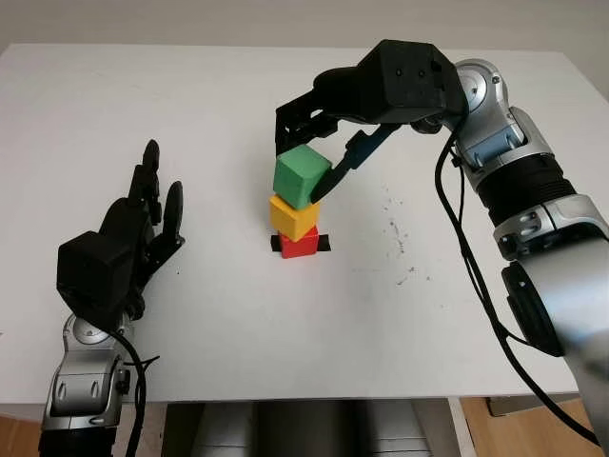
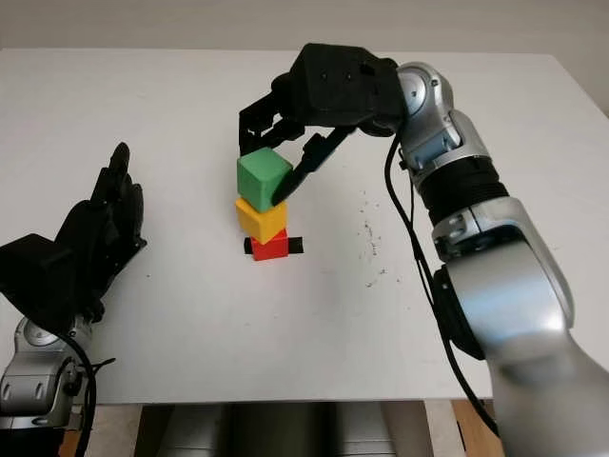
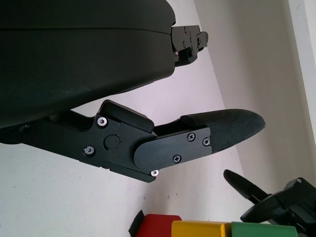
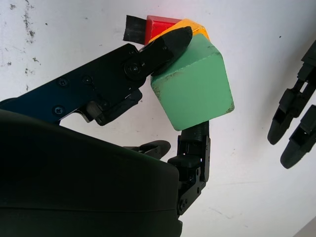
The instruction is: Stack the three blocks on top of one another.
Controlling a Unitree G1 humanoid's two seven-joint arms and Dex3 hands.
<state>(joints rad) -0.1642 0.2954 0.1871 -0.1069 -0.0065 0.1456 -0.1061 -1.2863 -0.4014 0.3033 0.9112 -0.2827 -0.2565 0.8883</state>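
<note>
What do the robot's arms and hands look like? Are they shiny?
Yes, partly. Both arms are shiny silver metal with black joints and thin black cables looping along them. The right arm has a blue-grey patch near its wrist. The right hand and left hand are boxy matte black shells with jointed black fingers held by small silver screws.

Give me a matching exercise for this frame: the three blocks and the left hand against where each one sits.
Column 1:
1 green block
2 yellow block
3 red block
4 left hand

Column 2:
A bottom of the stack, on the table
B open, off to the side
C middle of the stack
D top of the stack, gripped by the right hand

Pairs: 1-D, 2-C, 3-A, 4-B
</note>
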